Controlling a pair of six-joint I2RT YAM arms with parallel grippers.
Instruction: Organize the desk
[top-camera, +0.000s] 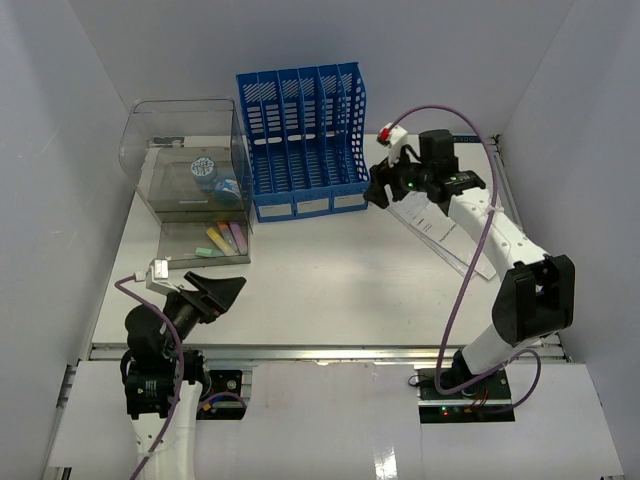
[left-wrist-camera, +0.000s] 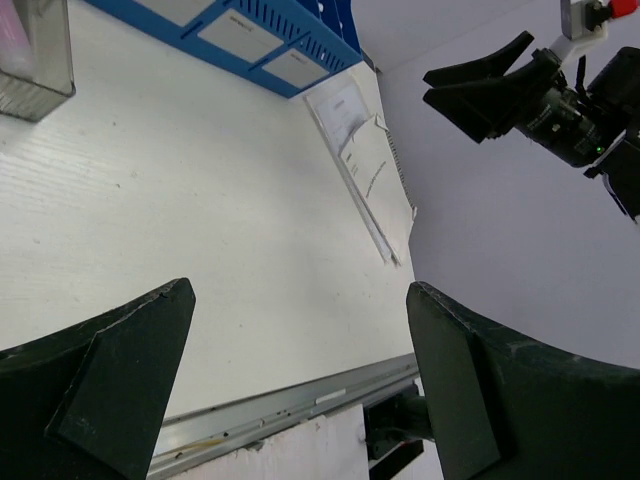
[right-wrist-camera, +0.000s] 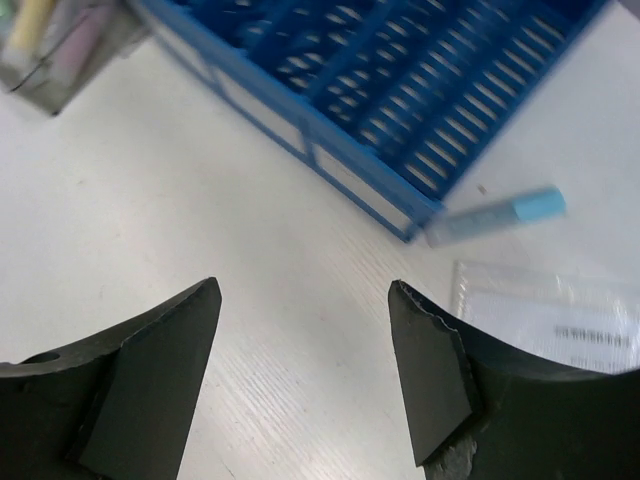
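Note:
The desk (top-camera: 330, 285) is a wide white tabletop with metal rails at its near edge. My right gripper (top-camera: 376, 192) hovers open just off the right front corner of the blue file rack (top-camera: 300, 140). In the right wrist view its fingers (right-wrist-camera: 170, 350) frame bare desk (right-wrist-camera: 250, 230), with nothing between them. A blurred clear stick with a light blue end (right-wrist-camera: 497, 214) shows beside the rack's corner (right-wrist-camera: 400, 110). My left gripper (top-camera: 228, 297) stays wide open near the front left, over the desk's rail (left-wrist-camera: 280, 410), holding nothing.
A clear plastic box (top-camera: 190, 165) stands at the back left, its flat tray (top-camera: 205, 242) holding coloured markers. Printed sheets in a clear sleeve (top-camera: 445, 228) lie at the right, also seen as the sleeve (left-wrist-camera: 360, 165) from the left wrist. White walls enclose three sides.

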